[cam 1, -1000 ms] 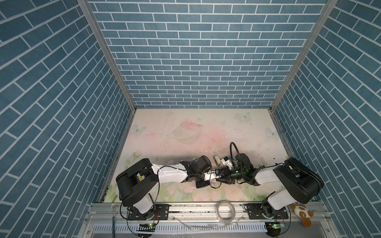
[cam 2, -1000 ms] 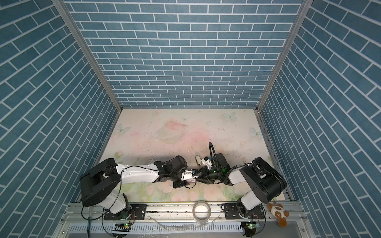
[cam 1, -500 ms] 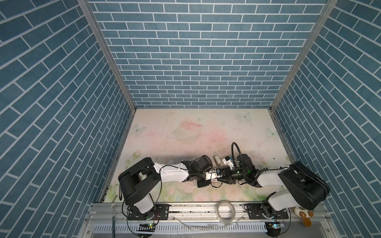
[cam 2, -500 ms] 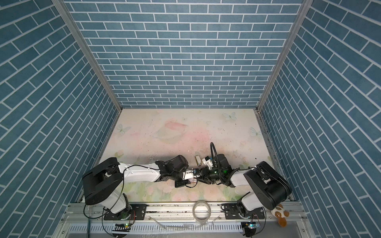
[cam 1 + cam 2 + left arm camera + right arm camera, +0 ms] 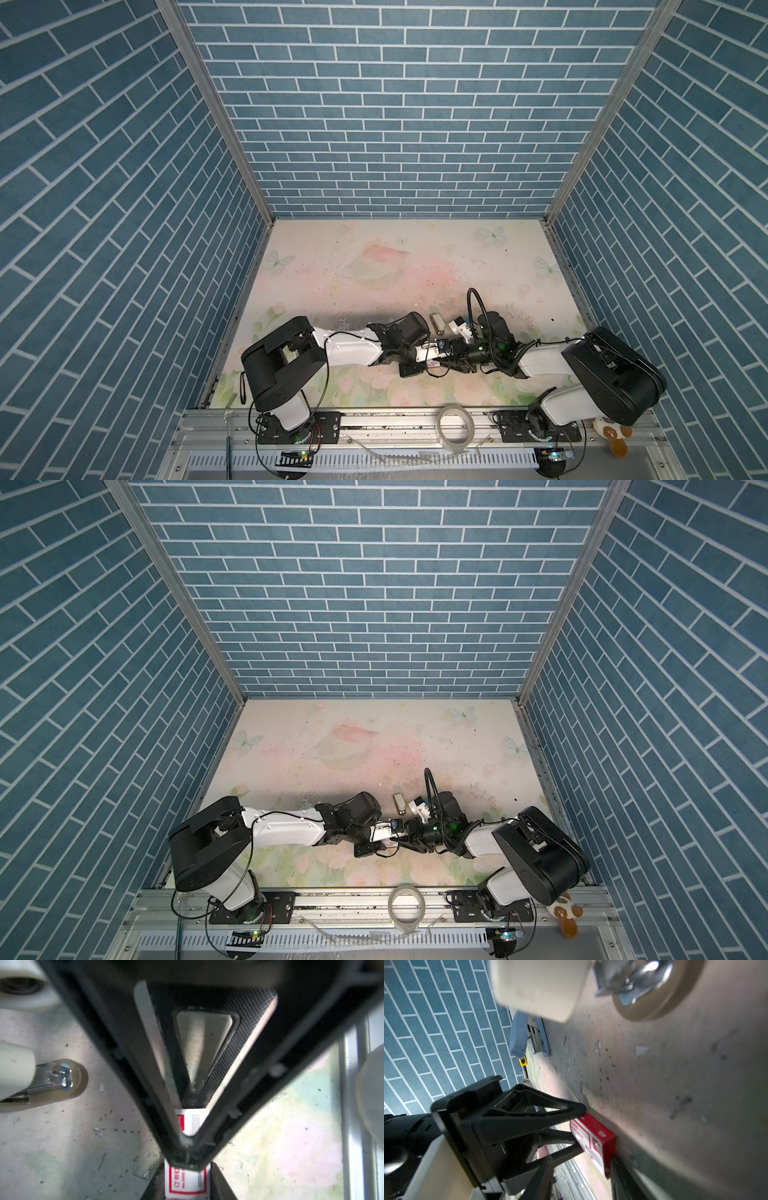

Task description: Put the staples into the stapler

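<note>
A small white-and-red cardboard box [image 5: 187, 1180] sits between both grippers at the front middle of the table [image 5: 374, 266]. My left gripper [image 5: 188, 1159] is shut on the box, its fingers meeting in a V over it. My right gripper [image 5: 580, 1178] comes from the opposite side and is part open, with its fingers by the same box [image 5: 591, 1138]. In both top views the two grippers [image 5: 434, 362] [image 5: 401, 839] meet tip to tip. A cream stapler [image 5: 41, 1082] with a tan base lies just behind them [image 5: 436, 323]. The staples are hidden.
A blue stapler [image 5: 527, 1036] lies further off near the brick wall. Loose bits of staple wire [image 5: 101, 1160] litter the table. A clear tape roll [image 5: 455, 428] stands on the front rail, with a small toy [image 5: 613, 432] at the right end.
My left gripper's fingers have drawn in on the box. The right arm's large link has shifted slightly toward the front right. Both grippers stay at the box.
</note>
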